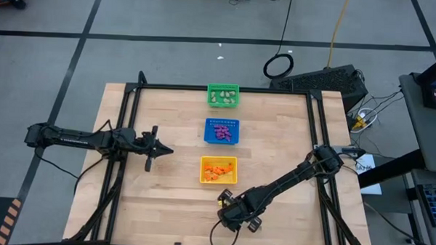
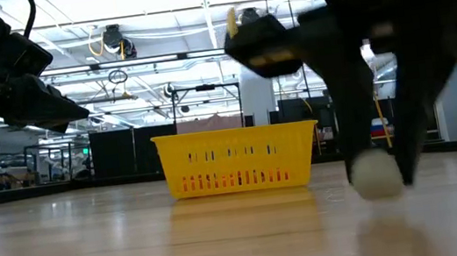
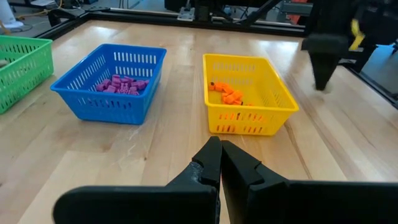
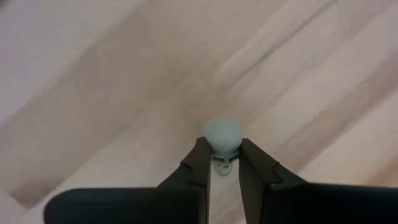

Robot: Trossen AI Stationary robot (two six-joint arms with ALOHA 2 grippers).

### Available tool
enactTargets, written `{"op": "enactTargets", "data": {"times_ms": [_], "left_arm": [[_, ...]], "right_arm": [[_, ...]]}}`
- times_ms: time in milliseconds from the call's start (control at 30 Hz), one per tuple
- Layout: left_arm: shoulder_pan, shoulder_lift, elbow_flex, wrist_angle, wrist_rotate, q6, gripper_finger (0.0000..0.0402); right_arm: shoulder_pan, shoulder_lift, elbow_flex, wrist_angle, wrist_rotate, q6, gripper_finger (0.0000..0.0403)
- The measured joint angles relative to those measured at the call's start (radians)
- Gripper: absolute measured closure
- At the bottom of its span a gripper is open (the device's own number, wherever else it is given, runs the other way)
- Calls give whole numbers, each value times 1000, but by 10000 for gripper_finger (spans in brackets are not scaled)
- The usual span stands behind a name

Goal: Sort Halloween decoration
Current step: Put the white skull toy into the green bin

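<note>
A pale beige-green skull trinket (image 4: 222, 138) sits between the fingers of my right gripper (image 4: 222, 165), which is shut on it near the table's near edge, just in front of the yellow basket (image 1: 218, 170). In the low view the trinket (image 2: 376, 175) shows at the fingertips, low over the wood. Orange trinkets (image 3: 229, 94) lie in the yellow basket, purple ones (image 3: 121, 84) in the blue basket (image 1: 222, 131), and pale ones (image 1: 223, 98) in the green basket (image 1: 223, 88). My left gripper (image 3: 221, 155) is shut and hovers over the table's left half (image 1: 162, 150). My right gripper pinches the skull trinket by its lower, narrow part (image 4: 222, 163) between the two fingertips (image 4: 200, 160). Its round crown (image 4: 222, 132) sticks out beyond the tips. The fingers come from above, pointing down. Whether the trinket rests on the wood or hangs just above it, I cannot tell.
The three baskets stand in a row down the table's middle, green farthest, yellow nearest. Bare wood (image 1: 164, 201) lies left of my right gripper and around my left one. Black frame rails (image 1: 131, 112) run along the table's sides.
</note>
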Motion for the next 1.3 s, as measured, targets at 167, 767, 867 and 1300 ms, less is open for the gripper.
{"op": "enactTargets", "data": {"times_ms": [167, 767, 867, 1300], "left_arm": [[0, 0, 0, -1, 0, 0, 391], [0, 0, 0, -3, 0, 0, 391], [0, 0, 0, -3, 8, -2, 391], [0, 0, 0, -2, 14, -1, 391]], "right_arm": [[-30, -36, 6, -23, 3, 116, 369], [-155, -247, 6, -302, 72, 518, 367], [-228, -310, 6, -338, 129, 548, 367], [-726, -333, 8, -219, 163, 506, 367]]}}
